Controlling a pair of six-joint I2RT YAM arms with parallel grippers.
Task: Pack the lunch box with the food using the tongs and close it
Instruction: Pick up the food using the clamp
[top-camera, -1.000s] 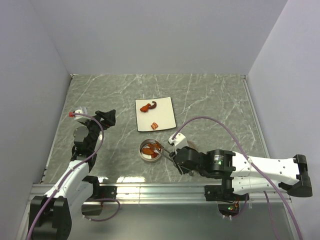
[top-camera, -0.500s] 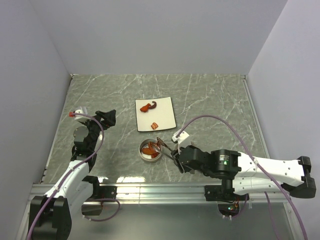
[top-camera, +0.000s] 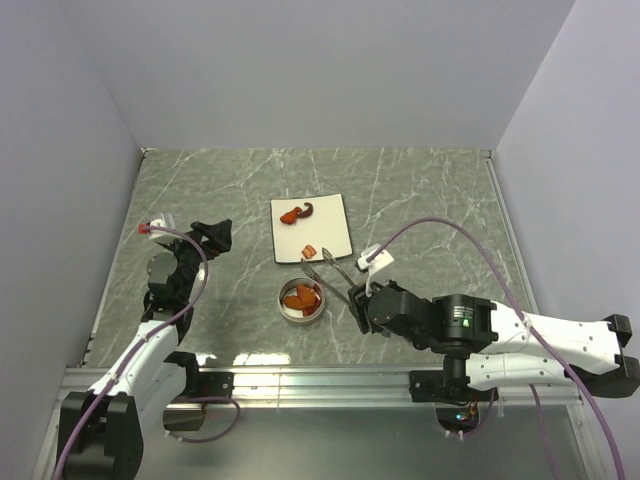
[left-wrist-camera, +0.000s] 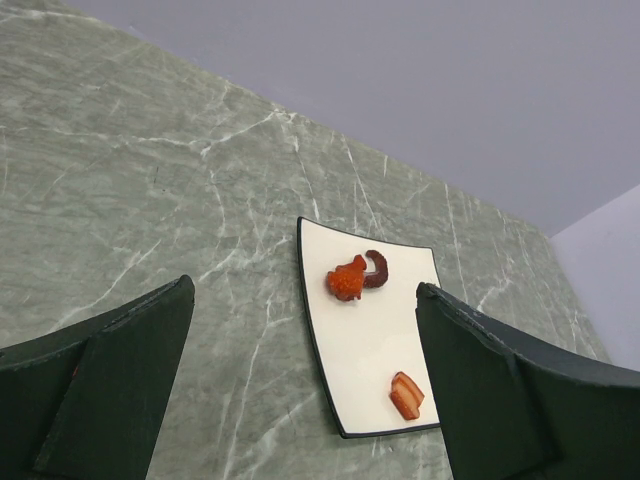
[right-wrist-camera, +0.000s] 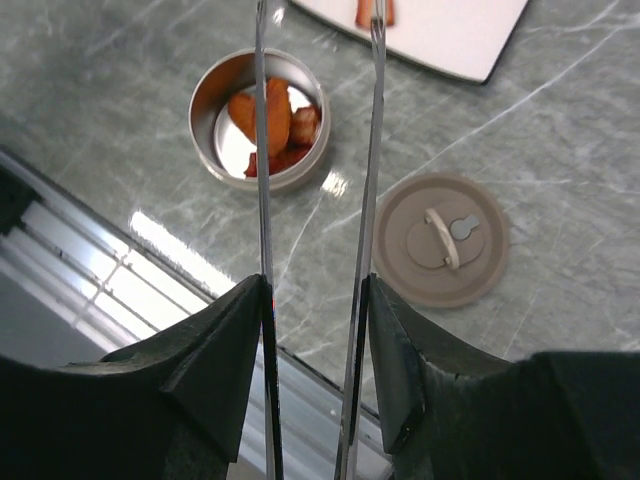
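The lunch box (top-camera: 301, 300), a small round silver tin, holds several orange and red-brown pieces of food (right-wrist-camera: 268, 116). Its brown lid (right-wrist-camera: 440, 238) lies flat on the table to the right of the tin (right-wrist-camera: 258, 120); the right arm hides it from above. My right gripper (top-camera: 358, 298) is half open, holding the tongs (top-camera: 340, 271), whose two arms (right-wrist-camera: 372, 150) stand apart with nothing between them. Their tips reach the white plate's (top-camera: 330, 225) near edge. On the plate lie an orange piece (left-wrist-camera: 346, 281), a dark purple piece (left-wrist-camera: 379, 268) and a red-brown piece (left-wrist-camera: 407, 395). My left gripper (top-camera: 218, 232) is open and faces the plate from the left.
The metal rail (top-camera: 320, 380) runs along the table's near edge, just below the tin. Grey walls close in the marble table on the left, back and right.
The right arm has drawn the tongs up out of the tin and carried them toward the plate. The tongs' arms have spread wider. The left arm has not moved.
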